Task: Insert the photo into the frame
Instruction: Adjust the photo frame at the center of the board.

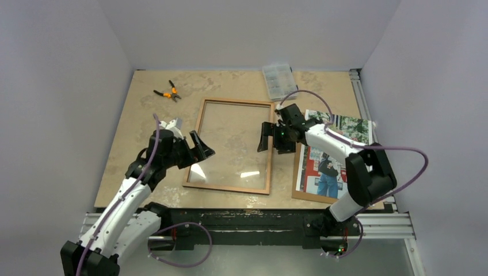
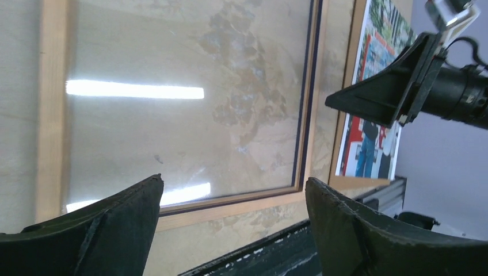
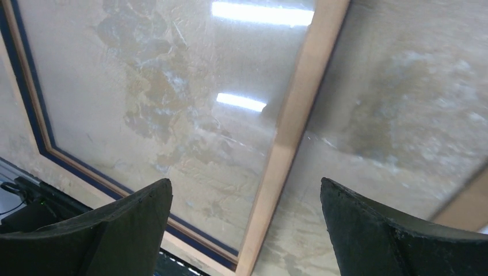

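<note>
The frame [image 1: 234, 188] lies flat mid-table, light wood face up, with table showing through its clear pane. To its right the photo [image 1: 320, 169] rests picture-up on a brown board. My left gripper [image 1: 201, 150] hangs open over the frame's left rail, empty. In the left wrist view the frame's rail [image 2: 230, 204] passes between the open left gripper [image 2: 233, 181], with the photo [image 2: 371, 146] beyond. My right gripper [image 1: 265, 138] is open above the frame's right rail, holding nothing. In the right wrist view that rail [image 3: 299, 103] runs between the right gripper [image 3: 246, 181].
Orange-handled pliers [image 1: 167, 92] lie at the back left. A clear plastic parts box [image 1: 279, 80] sits at the back, just beyond the frame. The brown board [image 1: 311, 196] under the photo reaches the table's near right edge. Grey walls enclose three sides.
</note>
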You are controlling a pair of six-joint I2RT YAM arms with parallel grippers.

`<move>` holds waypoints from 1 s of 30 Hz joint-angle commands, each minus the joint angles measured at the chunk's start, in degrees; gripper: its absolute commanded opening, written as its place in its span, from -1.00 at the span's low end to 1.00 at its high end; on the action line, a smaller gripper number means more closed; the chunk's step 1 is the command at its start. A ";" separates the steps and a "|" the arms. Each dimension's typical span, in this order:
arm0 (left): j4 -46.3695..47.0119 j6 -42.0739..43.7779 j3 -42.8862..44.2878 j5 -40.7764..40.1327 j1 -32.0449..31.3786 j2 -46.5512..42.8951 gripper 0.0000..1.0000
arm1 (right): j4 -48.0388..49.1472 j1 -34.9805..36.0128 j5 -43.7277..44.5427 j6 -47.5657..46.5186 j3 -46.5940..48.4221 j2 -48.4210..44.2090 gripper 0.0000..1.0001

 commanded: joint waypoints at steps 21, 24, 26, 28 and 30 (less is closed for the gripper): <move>11.87 -6.29 41.69 -6.27 -40.42 52.19 0.88 | -10.51 -30.19 22.66 2.92 -12.77 -15.21 0.97; 12.60 -6.44 41.42 -6.42 -40.50 51.77 0.88 | -8.42 -30.16 17.42 1.42 -12.70 -10.43 0.97; 13.06 -6.59 40.71 -6.63 -40.43 51.09 0.88 | -7.11 -29.89 14.73 1.02 -12.82 -8.36 0.97; 13.43 -6.56 39.97 -6.80 -40.43 50.62 0.89 | -5.26 -29.41 10.53 1.35 -13.37 -6.39 0.97; 13.60 -6.58 39.66 -6.73 -40.35 50.34 0.89 | -3.94 -28.24 7.28 1.74 -13.62 -3.84 0.97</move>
